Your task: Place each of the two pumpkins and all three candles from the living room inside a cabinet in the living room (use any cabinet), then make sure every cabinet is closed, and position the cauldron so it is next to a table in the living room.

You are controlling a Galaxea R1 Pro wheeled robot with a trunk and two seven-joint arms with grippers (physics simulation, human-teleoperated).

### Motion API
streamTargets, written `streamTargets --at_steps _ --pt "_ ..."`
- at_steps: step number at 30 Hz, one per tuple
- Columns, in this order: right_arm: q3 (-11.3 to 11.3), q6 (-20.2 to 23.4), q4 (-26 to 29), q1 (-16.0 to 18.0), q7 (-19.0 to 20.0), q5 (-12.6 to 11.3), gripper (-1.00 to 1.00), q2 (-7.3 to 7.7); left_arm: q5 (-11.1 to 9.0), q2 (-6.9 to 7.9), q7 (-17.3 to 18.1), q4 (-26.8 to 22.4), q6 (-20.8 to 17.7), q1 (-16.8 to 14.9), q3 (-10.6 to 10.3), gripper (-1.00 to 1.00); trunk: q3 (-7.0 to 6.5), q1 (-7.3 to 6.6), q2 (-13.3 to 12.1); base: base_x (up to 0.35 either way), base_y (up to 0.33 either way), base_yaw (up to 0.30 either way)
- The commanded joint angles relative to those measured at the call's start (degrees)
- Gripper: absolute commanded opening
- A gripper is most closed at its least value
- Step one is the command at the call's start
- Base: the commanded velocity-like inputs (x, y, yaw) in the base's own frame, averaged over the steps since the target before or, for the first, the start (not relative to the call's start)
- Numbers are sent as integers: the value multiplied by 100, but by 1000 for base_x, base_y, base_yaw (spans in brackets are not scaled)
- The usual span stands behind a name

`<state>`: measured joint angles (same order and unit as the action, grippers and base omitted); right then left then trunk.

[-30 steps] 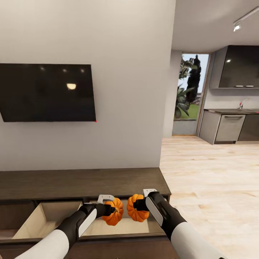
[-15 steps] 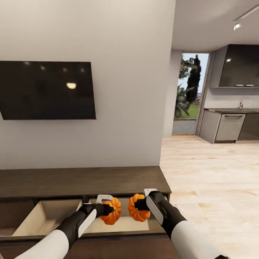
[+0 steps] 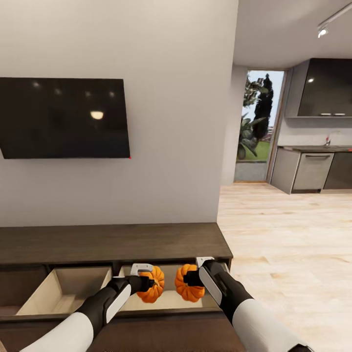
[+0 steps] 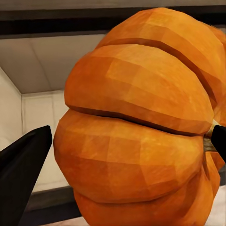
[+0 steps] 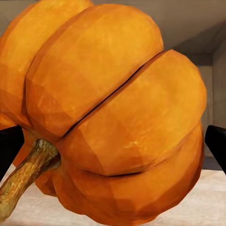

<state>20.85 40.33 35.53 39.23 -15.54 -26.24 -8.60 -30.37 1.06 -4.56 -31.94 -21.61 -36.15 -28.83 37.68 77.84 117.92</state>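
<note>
Both pumpkins hang low in the centre of the head view over the cabinet's [image 3: 112, 242] open drawer, not yet released: the left end effector [image 3: 144, 284] is clamped on the left pumpkin [image 3: 152, 285], the right end effector [image 3: 191, 279] on the right pumpkin [image 3: 189, 283]. Candles, closing and cauldron apparently remain. The wrist views add each pumpkin's ribs, the right one its stem [image 5: 26, 176], and the drawer's pale floor.

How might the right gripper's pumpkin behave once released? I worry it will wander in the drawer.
The pumpkin looks rounded and ribbed, so it could roll a little. Its flattened shape should probably settle it. The drawer walls would likely contain it.
</note>
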Motion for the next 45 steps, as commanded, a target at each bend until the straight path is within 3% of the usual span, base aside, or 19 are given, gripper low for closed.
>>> streamTargets --at_steps 1,7,34,45 --pt "24 9 7 6 -54 -57 -100 2 -57 10 -39 -15 -13 -6 -43 -100 25 22 45 0 0 0" --pt "24 -6 7 6 -54 -57 -100 7 -59 14 -37 -14 -2 -6 -43 -100 132 154 286 0 0 0" --pt "15 -143 7 6 -54 -49 -100 7 -63 9 -39 -22 25 5 -43 -100 132 154 286 73 11 0" --pt "8 -123 7 6 -54 -50 -100 7 -65 9 -38 -23 25 11 -41 -100 330 395 727 2 0 0"
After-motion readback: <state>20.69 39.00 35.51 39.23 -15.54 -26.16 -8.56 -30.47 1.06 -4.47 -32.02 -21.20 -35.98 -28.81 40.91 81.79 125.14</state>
